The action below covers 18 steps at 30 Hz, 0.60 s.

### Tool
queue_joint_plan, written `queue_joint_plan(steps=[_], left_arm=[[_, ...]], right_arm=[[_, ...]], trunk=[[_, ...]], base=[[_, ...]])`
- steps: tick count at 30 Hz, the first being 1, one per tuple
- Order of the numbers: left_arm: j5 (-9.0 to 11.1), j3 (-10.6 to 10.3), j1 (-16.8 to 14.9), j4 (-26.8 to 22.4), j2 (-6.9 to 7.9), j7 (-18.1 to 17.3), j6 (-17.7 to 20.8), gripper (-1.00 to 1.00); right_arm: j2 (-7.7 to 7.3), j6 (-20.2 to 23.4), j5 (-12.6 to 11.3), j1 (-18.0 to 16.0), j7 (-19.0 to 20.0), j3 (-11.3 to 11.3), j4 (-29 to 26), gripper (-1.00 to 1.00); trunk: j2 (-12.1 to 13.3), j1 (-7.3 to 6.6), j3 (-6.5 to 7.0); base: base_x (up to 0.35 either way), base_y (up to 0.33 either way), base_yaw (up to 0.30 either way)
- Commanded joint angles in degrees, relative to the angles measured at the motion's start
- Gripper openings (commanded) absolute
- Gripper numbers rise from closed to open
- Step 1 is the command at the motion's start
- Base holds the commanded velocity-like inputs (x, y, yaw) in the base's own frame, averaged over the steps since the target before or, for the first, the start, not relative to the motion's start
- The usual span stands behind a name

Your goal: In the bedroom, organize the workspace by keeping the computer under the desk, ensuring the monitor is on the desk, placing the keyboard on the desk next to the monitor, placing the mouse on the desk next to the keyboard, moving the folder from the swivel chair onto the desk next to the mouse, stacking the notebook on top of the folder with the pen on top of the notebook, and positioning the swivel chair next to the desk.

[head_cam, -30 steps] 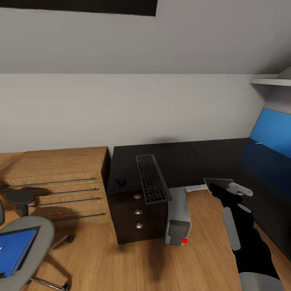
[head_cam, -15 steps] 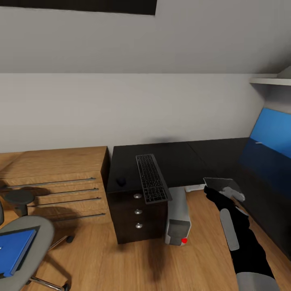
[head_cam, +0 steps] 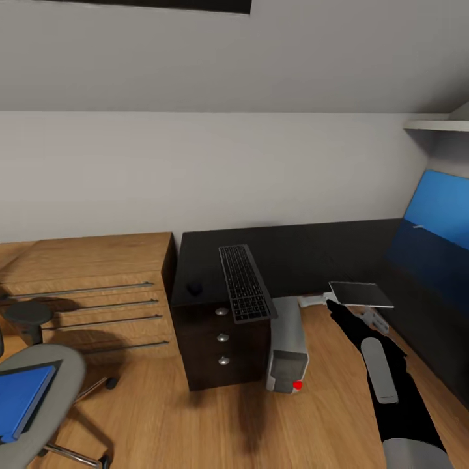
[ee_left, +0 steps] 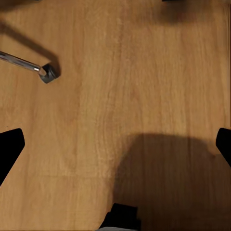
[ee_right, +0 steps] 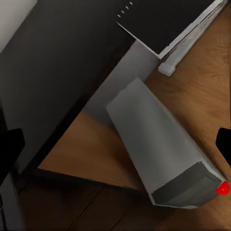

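The keyboard (head_cam: 246, 284) lies on the black desk (head_cam: 306, 251), overhanging the drawer block, with the mouse (head_cam: 194, 287) to its left. Beside that block, the computer (head_cam: 286, 345) (ee_right: 159, 154) stands on the floor. A dark notebook (head_cam: 360, 294) (ee_right: 168, 24) sits level over the tip of my right gripper (head_cam: 369, 315) (ee_right: 115, 147), whose fingers stand wide apart and off it. I cannot tell what carries it. The folder (head_cam: 19, 400) rests on the swivel chair (head_cam: 55, 384) at lower left. My left gripper (ee_left: 115, 144) hangs open over the floor.
A light-wood drawer cabinet (head_cam: 91, 286) adjoins the desk's left end. A bright blue flat panel (head_cam: 440, 215) stands at the desk's right end. A white strip (head_cam: 314, 301) lies on the floor under the notebook. A chrome chair leg (ee_left: 29, 65) crosses the floor.
The camera tipped slightly, shifting the whole view. The notebook went from tilted to level, and my right gripper sank lower beneath it.
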Motion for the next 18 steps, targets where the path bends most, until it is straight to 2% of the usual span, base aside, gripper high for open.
queue_joint_plan(steps=[1, 3, 4, 6, 7, 8, 10, 11, 12, 14, 15, 17, 18], left_arm=[[0.29, -0.49, -0.05, 0.02, 0.02, 0.33, -1.57, 1.00], [0.29, -0.49, -0.05, -0.01, 0.02, 0.27, -2.73, 1.00], [0.29, -0.49, -0.05, -0.03, 0.02, 0.23, -3.55, 1.00], [0.29, -0.51, -0.05, -0.08, 0.02, 0.19, -4.07, 1.00], [0.29, -0.54, -0.05, -0.24, 0.02, 0.15, -4.39, 1.00], [0.31, -0.54, -0.05, -0.86, 0.02, 0.13, -4.52, 1.00], [0.34, -0.52, -0.05, -2.12, 0.04, 0.11, -4.47, 1.00], [0.39, -0.46, -0.05, -4.57, 0.08, 0.13, -3.93, 1.00], [0.42, -0.43, -0.05, -6.01, 0.12, 0.14, -3.41, 1.00], [0.72, -0.34, -0.05, -10.65, 0.22, 0.15, -0.12, 1.00], [1.13, -0.30, -0.05, -14.03, 0.29, 0.18, 3.73, 1.00], [2.53, -0.23, 0.50, -22.76, 0.67, 0.26, 14.16, 1.00], [2.94, -0.23, 0.97, -25.61, 0.88, 0.29, 17.09, 1.00]], right_arm=[[0.06, 0.34, -1.61, -0.04, -0.43, -1.74, -0.04, 1.00], [0.05, 0.44, -2.90, -0.04, -0.45, -3.50, 0.10, 1.00], [0.03, 0.49, -4.39, -0.04, -0.39, -5.14, 0.57, 1.00], [0.01, 0.41, -5.99, -0.04, -0.28, -6.37, 1.45, 1.00], [-0.02, 0.28, -7.69, -0.04, -0.14, -7.20, 2.58, 1.00], [-0.09, 0.22, -9.59, -0.04, -0.07, -7.70, 3.75, 1.00], [-0.15, 0.14, -11.50, -0.04, -0.03, -8.03, 4.69, 1.00], [-0.19, 0.10, -13.44, -0.04, 0.00, -8.24, 5.32, 1.00], [-0.18, 0.08, -14.31, -0.04, 0.01, -8.31, 5.55, 1.00], [-0.22, 0.05, -16.11, -0.04, 0.03, -8.46, 6.00, 1.00], [-0.20, 0.03, -16.81, -0.04, 0.04, -8.51, 6.14, 1.00], [-0.23, 0.02, -17.58, -0.04, -0.01, -8.62, 6.29, 1.00], [-0.23, 0.02, -17.68, -0.04, -0.01, -8.63, 6.29, 1.00]], trunk=[[-0.44, 0.22, -0.24], [-1.25, 0.66, -0.60], [-1.65, 0.88, -0.78], [-2.45, 1.32, -1.14], [-2.85, 1.54, -1.32], [-3.25, 1.76, -1.50], [-4.05, 2.20, -1.85], [-4.45, 2.42, -2.03], [-4.86, 2.64, -2.21], [-5.66, 3.08, -2.57], [-6.06, 3.30, -2.75], [-6.86, 3.74, -3.11], [-7.26, 3.96, -3.29]], base=[[0.000, 0.000, 0.000], [0.000, 0.000, 0.000], [0.000, 0.000, 0.000], [0.000, 0.000, 0.000], [0.000, 0.000, 0.000], [0.000, 0.000, 0.000], [0.000, 0.000, 0.000], [0.000, 0.000, 0.000], [0.000, 0.000, 0.000], [0.000, 0.000, 0.000], [0.000, 0.000, 0.000], [0.000, 0.000, 0.000], [0.000, 0.000, 0.000]])
